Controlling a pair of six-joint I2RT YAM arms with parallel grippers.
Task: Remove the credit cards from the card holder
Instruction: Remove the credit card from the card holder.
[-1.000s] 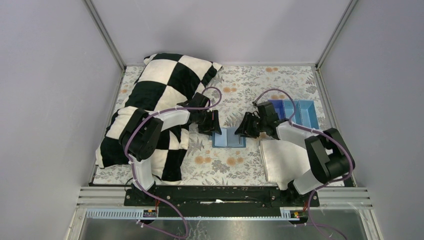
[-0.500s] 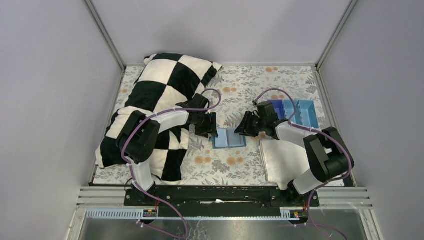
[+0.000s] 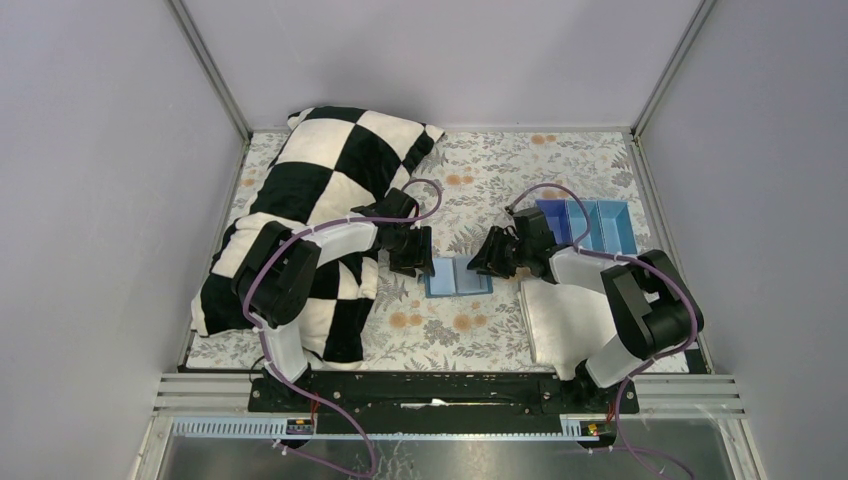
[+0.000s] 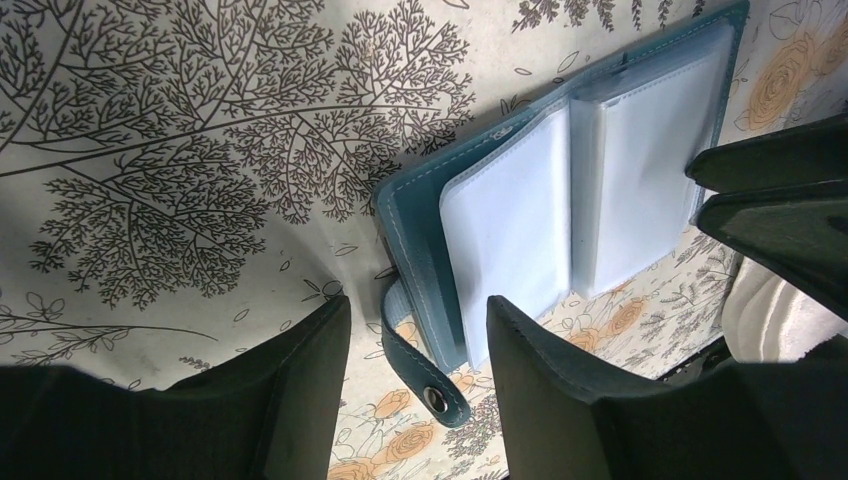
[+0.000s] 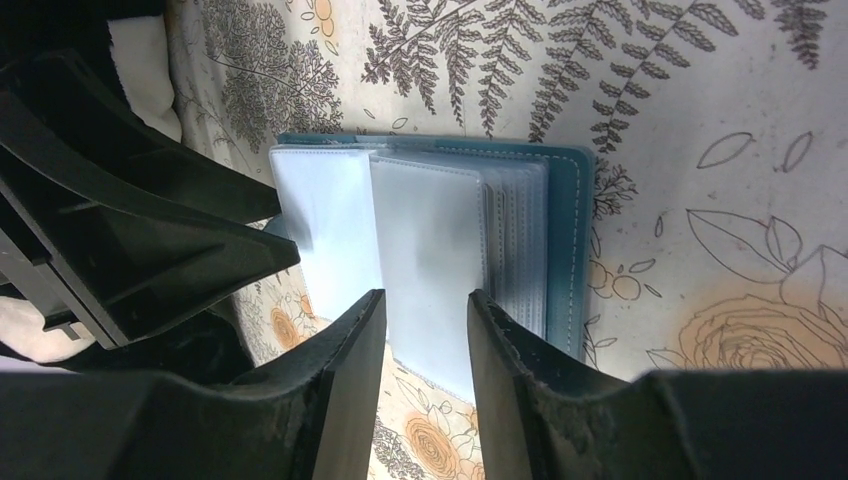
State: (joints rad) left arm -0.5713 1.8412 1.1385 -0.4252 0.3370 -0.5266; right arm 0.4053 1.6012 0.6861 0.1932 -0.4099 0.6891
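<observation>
**Desk:** Any brand or writing to read?

**Photographer:** None legible. The teal card holder [image 3: 458,277] lies open at centre frame on the floral tablecloth [image 3: 520,165]. Its plastic sleeves [image 4: 510,235] are too cloudy to tell what they carry.

**Desk:** The grippers?

**Photographer:** The left gripper [image 4: 415,315] has its jaws apart, and the holder's snap strap [image 4: 425,385] shows between them. The right gripper [image 5: 425,305], jaws narrowly apart, hovers over the sleeves and clamps nothing.

**Desk:** Surroundings?

**Photographer:** A checkered pillow [image 3: 330,170] is at upper left beneath the left arm. Blue bins [image 3: 590,222] stand at right, with a white towel [image 3: 560,315] at lower right.
</observation>
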